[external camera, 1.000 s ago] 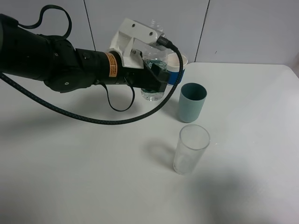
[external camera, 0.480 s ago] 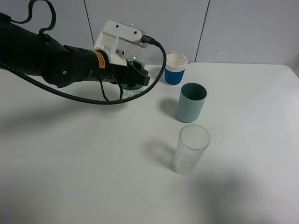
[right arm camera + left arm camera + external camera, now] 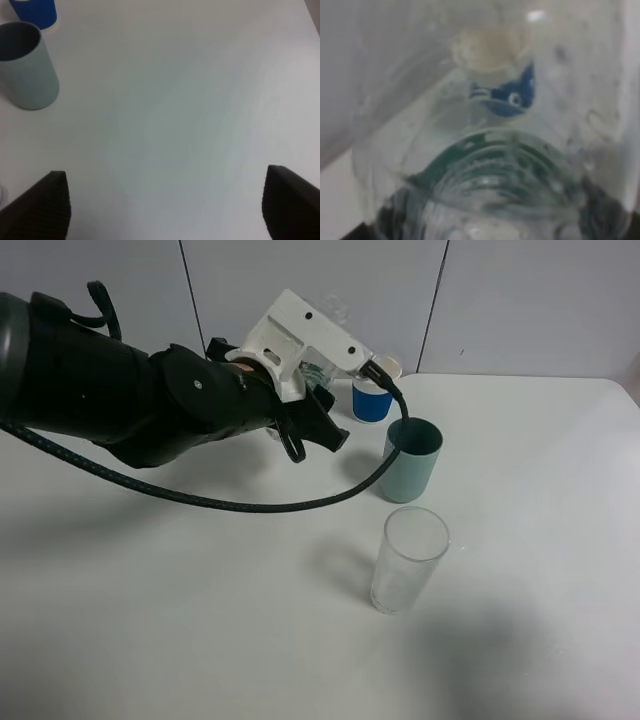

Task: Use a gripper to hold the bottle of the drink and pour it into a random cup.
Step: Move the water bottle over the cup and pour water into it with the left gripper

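Left gripper (image 3: 312,425) clenched on drink bottle (image 3: 490,195) near table's (image 3: 200,620) far edge; we judge it light, thin-walled, crushable, slick; hold mid-body at label, gently; right gripper (image 3: 165,205) spread, empty

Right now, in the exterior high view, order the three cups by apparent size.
1. clear glass, nearest the camera.
2. grey-teal cup.
3. white cup with blue band, partly hidden, farthest; true sizes unsure.
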You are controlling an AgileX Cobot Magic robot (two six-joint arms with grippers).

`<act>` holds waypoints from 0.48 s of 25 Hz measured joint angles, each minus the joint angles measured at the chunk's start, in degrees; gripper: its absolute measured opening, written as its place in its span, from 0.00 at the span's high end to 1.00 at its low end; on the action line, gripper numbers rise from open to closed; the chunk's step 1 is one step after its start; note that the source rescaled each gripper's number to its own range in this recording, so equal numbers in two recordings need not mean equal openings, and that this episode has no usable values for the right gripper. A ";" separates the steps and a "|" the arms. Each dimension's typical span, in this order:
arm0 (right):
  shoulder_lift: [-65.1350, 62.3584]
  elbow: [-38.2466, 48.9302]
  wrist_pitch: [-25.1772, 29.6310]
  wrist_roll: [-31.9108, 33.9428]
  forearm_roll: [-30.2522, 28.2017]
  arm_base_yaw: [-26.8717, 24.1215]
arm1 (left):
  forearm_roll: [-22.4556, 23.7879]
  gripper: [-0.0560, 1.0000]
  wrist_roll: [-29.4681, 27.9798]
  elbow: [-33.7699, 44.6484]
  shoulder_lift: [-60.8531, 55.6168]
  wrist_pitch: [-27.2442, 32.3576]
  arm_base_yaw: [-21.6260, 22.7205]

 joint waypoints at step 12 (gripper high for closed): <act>0.00 0.00 0.00 0.00 0.00 0.00 | -24.36 0.94 26.33 -7.07 3.44 -8.37 -5.74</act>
